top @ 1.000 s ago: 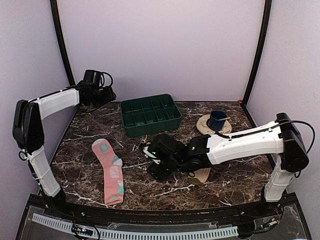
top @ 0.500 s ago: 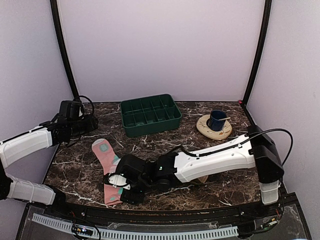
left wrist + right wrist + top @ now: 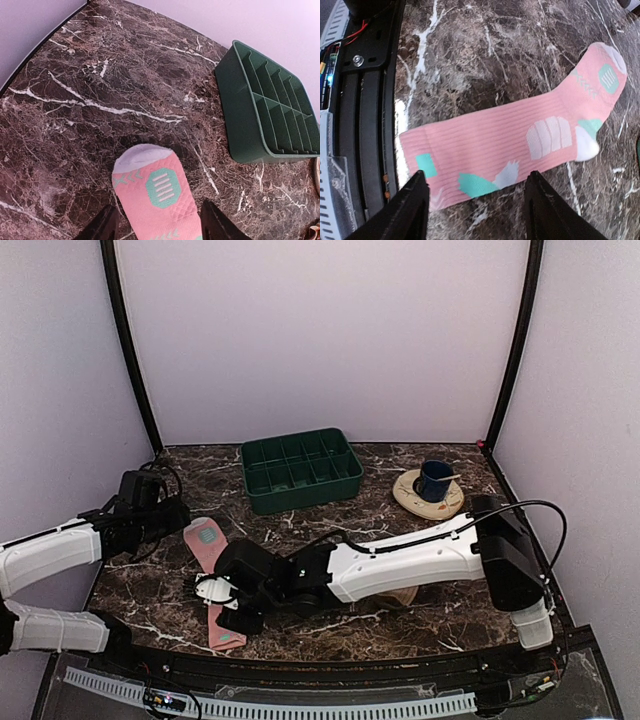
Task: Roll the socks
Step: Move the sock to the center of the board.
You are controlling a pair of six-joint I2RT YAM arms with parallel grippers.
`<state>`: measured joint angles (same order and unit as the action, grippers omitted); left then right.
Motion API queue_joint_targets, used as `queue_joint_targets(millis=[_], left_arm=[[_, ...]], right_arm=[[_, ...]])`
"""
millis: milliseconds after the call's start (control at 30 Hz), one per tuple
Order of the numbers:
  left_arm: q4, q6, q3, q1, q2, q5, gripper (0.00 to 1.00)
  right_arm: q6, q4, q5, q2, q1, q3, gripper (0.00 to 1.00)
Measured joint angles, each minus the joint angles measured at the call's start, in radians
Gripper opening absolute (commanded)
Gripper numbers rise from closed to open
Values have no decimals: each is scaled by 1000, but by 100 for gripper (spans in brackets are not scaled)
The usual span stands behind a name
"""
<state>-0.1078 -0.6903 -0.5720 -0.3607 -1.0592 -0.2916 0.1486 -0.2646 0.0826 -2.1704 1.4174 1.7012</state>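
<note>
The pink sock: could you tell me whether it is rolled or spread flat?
Spread flat. The pink sock lies full length on the marble table, cuff to toe, with no fold or roll showing.

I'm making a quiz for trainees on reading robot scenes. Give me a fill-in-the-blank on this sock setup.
The pink sock lies flat, not yet ___.
The left gripper is open over its ___ end.
The right gripper hangs open over its ___ end.
The divided tray is ___ in colour.
Missing words: rolled; toe; cuff; green.
</note>
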Motion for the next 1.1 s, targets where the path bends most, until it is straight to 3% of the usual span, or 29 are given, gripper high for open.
queue_joint_targets(millis=[267, 733, 1100], left_arm=[[5, -32, 23, -2, 54, -31, 55], [37, -77, 70, -4, 57, -50, 54], [80, -77, 70, -5, -29, -61, 53]], right_arm=[[16, 32, -55, -159, -102, 138, 32], [-14, 56, -116, -257, -189, 204, 27], [-105, 47, -139, -284, -221, 204, 19]])
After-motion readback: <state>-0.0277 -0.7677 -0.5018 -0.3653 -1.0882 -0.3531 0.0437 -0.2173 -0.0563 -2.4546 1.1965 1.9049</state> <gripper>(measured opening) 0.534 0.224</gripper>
